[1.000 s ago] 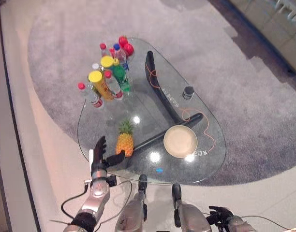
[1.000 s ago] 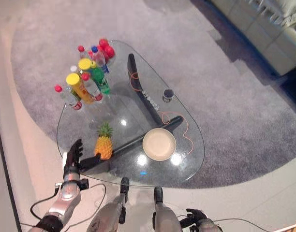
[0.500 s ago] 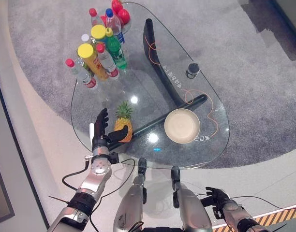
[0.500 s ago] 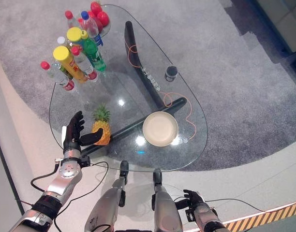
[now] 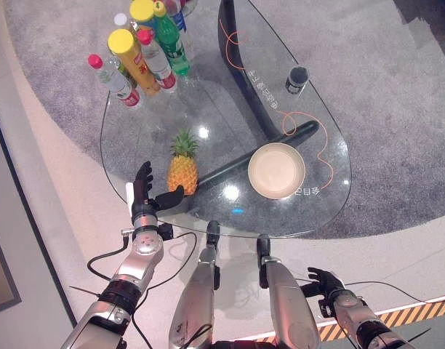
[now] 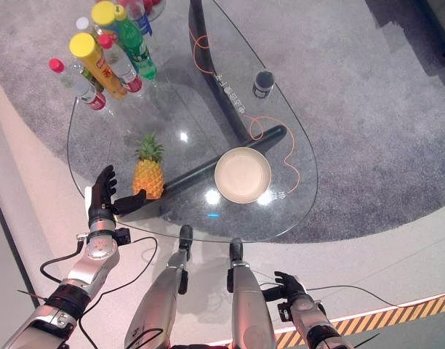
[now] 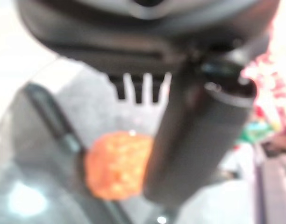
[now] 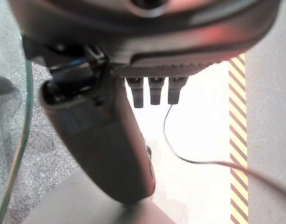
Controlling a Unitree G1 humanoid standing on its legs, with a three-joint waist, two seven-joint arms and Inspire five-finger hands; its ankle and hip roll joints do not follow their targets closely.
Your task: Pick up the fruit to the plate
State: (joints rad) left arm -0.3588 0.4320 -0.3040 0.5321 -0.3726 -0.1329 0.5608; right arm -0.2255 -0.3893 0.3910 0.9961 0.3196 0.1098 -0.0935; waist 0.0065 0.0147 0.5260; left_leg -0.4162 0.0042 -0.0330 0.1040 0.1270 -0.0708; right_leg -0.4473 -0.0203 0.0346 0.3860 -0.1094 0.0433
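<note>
A pineapple (image 5: pixel 182 169) lies on its side on the glass table (image 5: pixel 118 161), near its front left edge. To its right lies an empty beige plate (image 5: pixel 276 170). My left hand (image 5: pixel 144 196) is open just left of the fruit, fingers straight and thumb reaching to the pineapple's base; I cannot tell if it touches. In the left wrist view the orange pineapple (image 7: pixel 117 170) shows past the thumb (image 7: pixel 194 140). My right hand (image 5: pixel 326 285) hangs open below the table's near edge, over the floor, away from everything.
Several bottles and yellow-capped tubes (image 5: pixel 142 51) stand at the table's far left. A small dark cup (image 5: pixel 297 76) and an orange cord (image 5: pixel 310 131) lie right of the dark table leg (image 5: pixel 244 80). A grey rug (image 5: pixel 382 109) surrounds the table.
The camera has shifted, so the table sits higher in the picture. My left hand stays beside the pineapple in the same pose. The pineapple and plate have not moved.
</note>
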